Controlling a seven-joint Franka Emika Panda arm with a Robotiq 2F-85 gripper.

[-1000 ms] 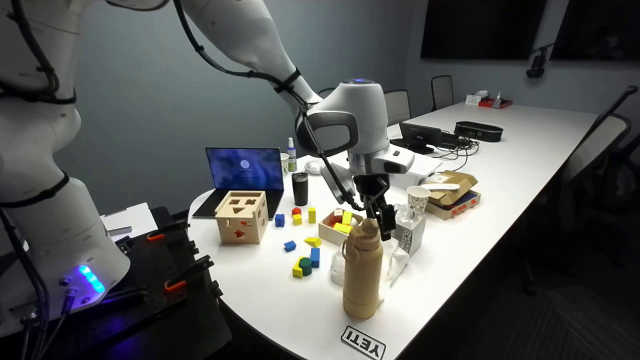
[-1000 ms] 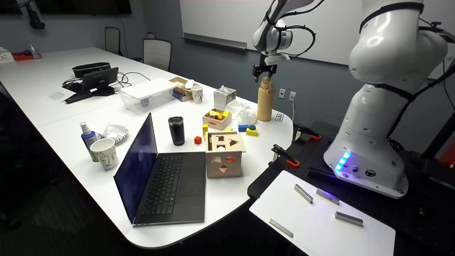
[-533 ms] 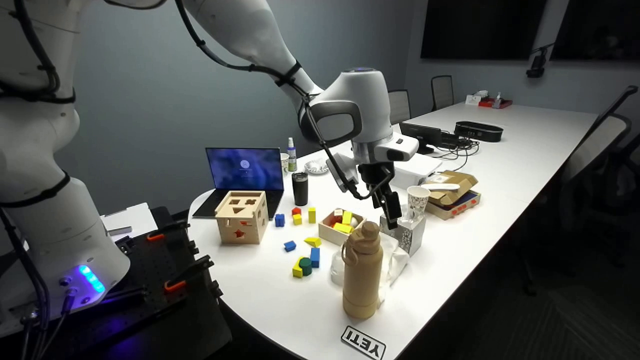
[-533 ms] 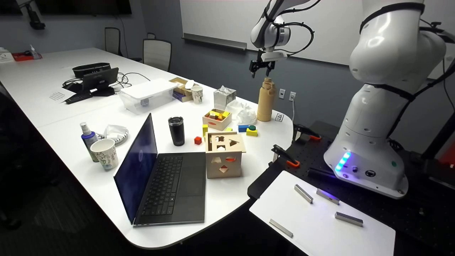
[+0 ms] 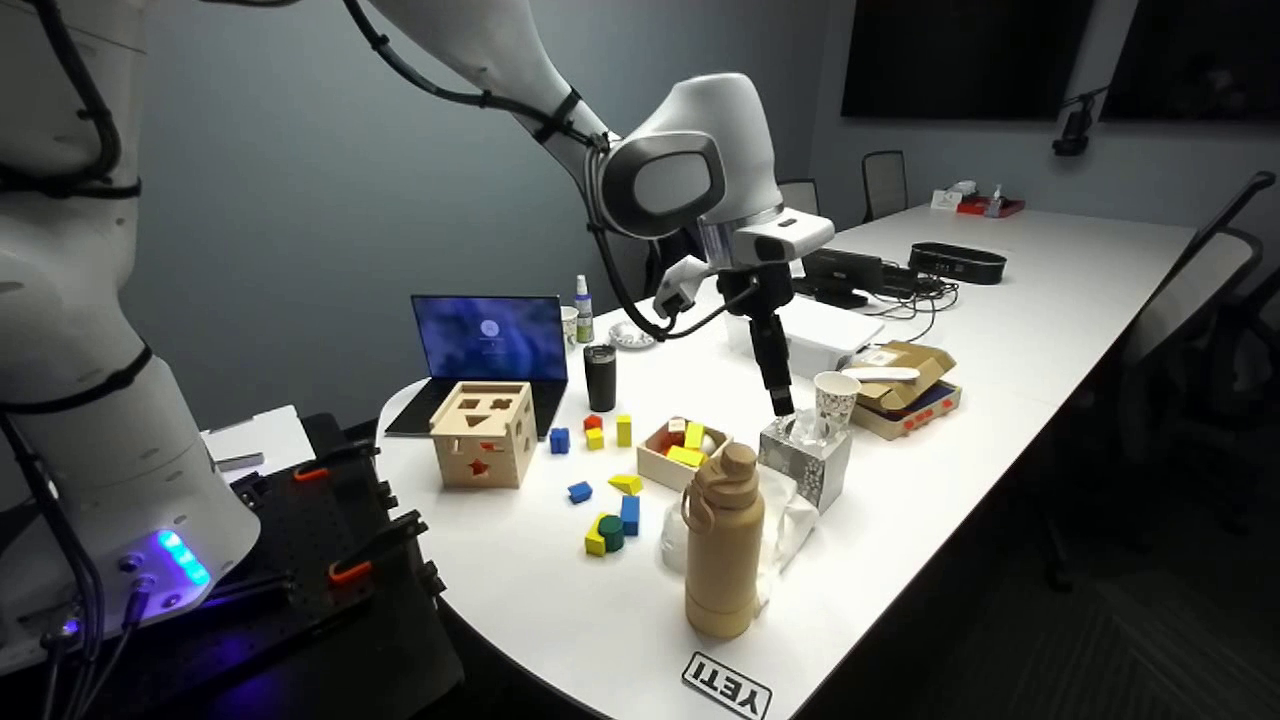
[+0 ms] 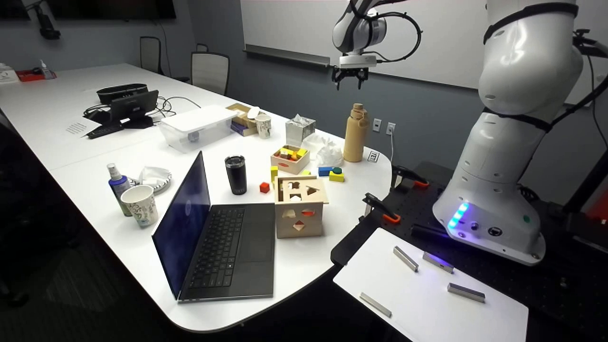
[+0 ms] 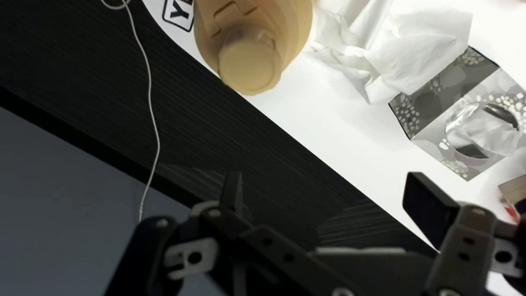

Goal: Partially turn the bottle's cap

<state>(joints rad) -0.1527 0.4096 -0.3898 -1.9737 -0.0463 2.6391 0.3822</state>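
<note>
Exterior view, tool [image 6: 349, 87] higher, spread; bottle [image 6: 355, 138] unmoved

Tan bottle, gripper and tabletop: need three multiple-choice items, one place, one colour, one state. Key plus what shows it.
1. Where is the YETI label?
A on the laptop; B on the tabletop near the bottle; C inside the wooden box

2. What colour is the bottle's cap?
A white; B red; C tan

3. How does the gripper stand?
A open, apart from the cap; B shut on the cap; C shut on the bottle

1 B: an exterior view shows it flat on the white surface, close by the bottle.
2 C: the wrist view shows it in tan like the bottle.
3 A: the wrist view shows its jaws spread; an exterior view shows a gap above the cap.
</note>
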